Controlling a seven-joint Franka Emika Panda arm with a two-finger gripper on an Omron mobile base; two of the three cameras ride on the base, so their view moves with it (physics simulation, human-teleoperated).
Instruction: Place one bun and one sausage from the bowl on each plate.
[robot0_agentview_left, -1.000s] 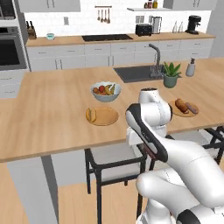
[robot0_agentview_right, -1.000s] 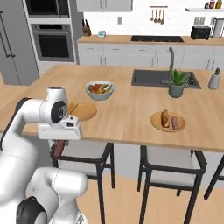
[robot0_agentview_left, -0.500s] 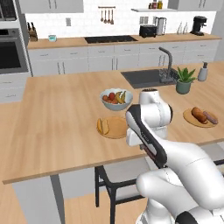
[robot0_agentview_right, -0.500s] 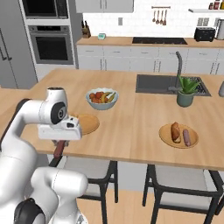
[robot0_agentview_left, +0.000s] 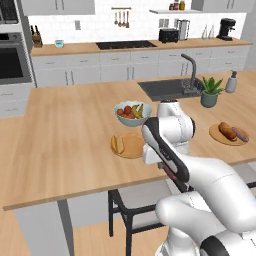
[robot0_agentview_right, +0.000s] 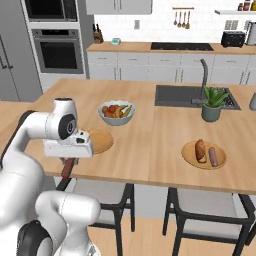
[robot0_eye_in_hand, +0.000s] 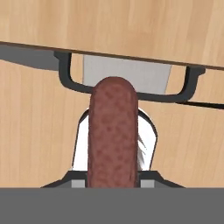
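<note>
Claw (robot0_agentview_right: 67, 169): closed on a sausage (robot0_eye_in_hand: 113, 131); sits low at the near edge of the surface (robot0_agentview_left: 70, 130), just above the edge line in the right base view.
Sausage: dark red-brown, held lengthwise along the claw; in the hand view it runs up the middle w/ its rounded end towards the surface edge. In the right base view (robot0_agentview_right: 67, 167) it hangs under the hand, in front of the surface edge. Left base view shows it (robot0_agentview_left: 169, 172) under the arm's forearm.
Near plate (robot0_agentview_left: 132, 146): round, tan, on the surface just beside the arm, in front of the fruit bowl (robot0_agentview_left: 132, 113). One bun (robot0_agentview_left: 116, 144) lies on its left part. In the right base view the plate (robot0_agentview_right: 102, 141) is partly behind the hand; bun can't be made out there.
Far plate (robot0_agentview_right: 203, 154): on the surface to the robot's right, well apart from the near plate. Carries a bun (robot0_agentview_right: 200, 150) and a second sausage (robot0_agentview_right: 213, 156) side by side.
Fruit bowl: pale grey, fruit inside, mid surface.
Potted plant (robot0_agentview_right: 212, 103): by the sink (robot0_agentview_right: 192, 95), behind the far plate.
Stool (robot0_eye_in_hand: 127, 78): dark frame, grey seat, below the surface edge in the hand view, right past the held sausage's tip.
</note>
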